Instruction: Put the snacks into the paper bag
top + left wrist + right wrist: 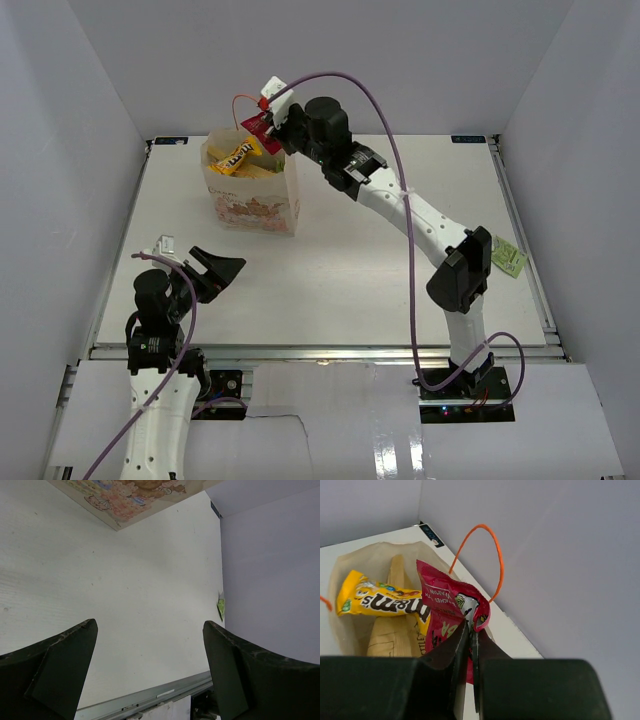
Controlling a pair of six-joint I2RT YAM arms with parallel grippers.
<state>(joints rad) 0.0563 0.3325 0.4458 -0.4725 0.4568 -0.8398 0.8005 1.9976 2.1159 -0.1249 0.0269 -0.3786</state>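
Observation:
The cream paper bag [255, 195] stands upright at the back left of the table, with its printed picture facing front. My right gripper [272, 125] is shut on the red-pink pouch [442, 612] and holds it over the bag's open mouth. The yellow candy packet [382, 602] lies in the bag on top of the gold chip bag [390, 635]. The small green packet [509, 258] lies at the table's right edge; it also shows in the left wrist view [221, 607]. My left gripper [222, 270] is open and empty near the front left. The other bars are hidden.
White walls enclose the table on three sides. A metal rail [320, 350] runs along the table's front edge. The bag's cord handle [487, 555] arches up beside the pouch. A purple cable [395, 170] loops over the right arm.

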